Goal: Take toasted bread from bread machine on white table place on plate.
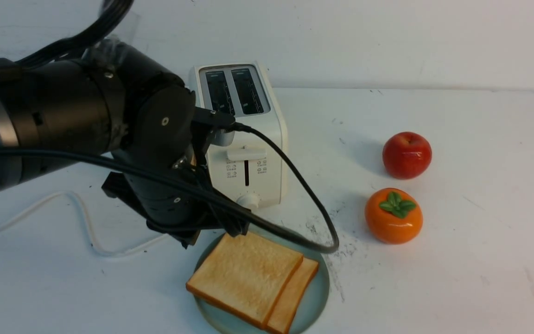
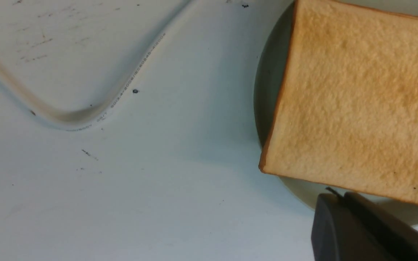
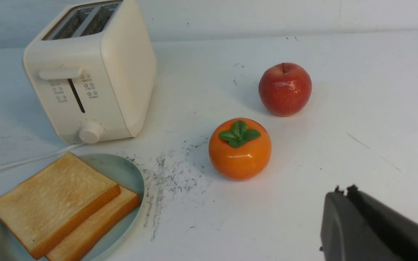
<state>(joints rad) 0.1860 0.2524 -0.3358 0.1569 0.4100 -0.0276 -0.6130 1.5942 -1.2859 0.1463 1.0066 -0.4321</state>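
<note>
Two slices of toasted bread lie overlapped on the pale blue-green plate [image 1: 317, 299] at the front of the white table [image 1: 457, 260]: the upper slice [image 1: 244, 276] and the lower slice [image 1: 295, 292]. Behind the plate stands the cream bread machine [image 1: 244, 134], both slots empty. My left gripper [image 1: 235, 229] hangs shut and empty over the plate's far-left rim, just off the upper slice's corner. In the left wrist view that gripper [image 2: 334, 195] shows its jaws pressed together beside the toast [image 2: 357, 101]. My right gripper [image 3: 343, 190] is shut and empty above bare table, to the right of the plate [image 3: 123, 170].
A red apple [image 1: 407, 154] and an orange persimmon [image 1: 393, 215] sit to the right of the bread machine. The machine's white cord [image 1: 81, 218] loops over the table on the left. A black cable from my left arm [image 1: 295, 176] droops in front of the machine.
</note>
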